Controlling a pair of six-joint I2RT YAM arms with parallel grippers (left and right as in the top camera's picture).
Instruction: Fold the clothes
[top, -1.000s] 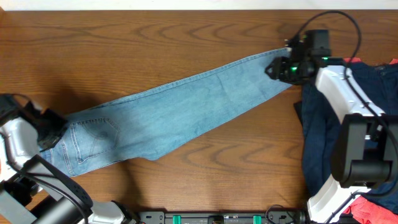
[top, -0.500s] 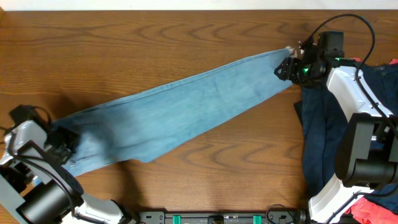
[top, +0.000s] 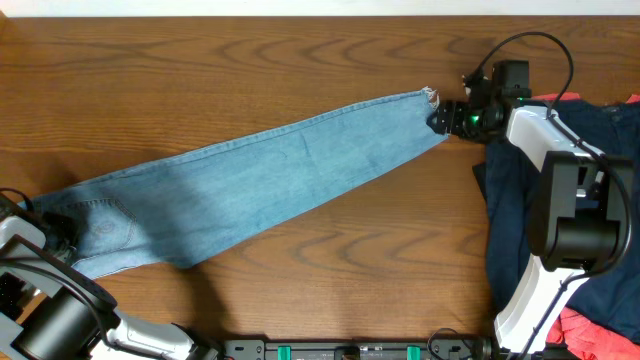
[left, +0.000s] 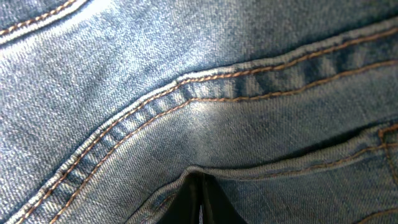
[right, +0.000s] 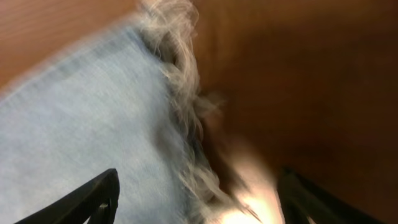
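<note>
Left tool (left: 200, 202) shows only as one dark wedge in its wrist view, with denim gathered into it, so I judge that it pinches the waist end of the jeans (top: 260, 185). Right tool (top: 440, 117) stands spread and holds nothing; in its wrist view the fingers (right: 102, 196) are wide apart.

On the worktop (top: 200, 60) the jeans lie long and flat in a diagonal, from the lower left up to the upper right. A dark navy garment (top: 510, 230) and a coral-red one (top: 590, 335) wait in a pile at the right edge.

I judge that this is the step of laying out, after the first fold, leg on leg. The frayed hem (right: 180, 93) lies between the right fingers. The next move calls for closing on this hem, after which the left tool lets go of the waist end.
</note>
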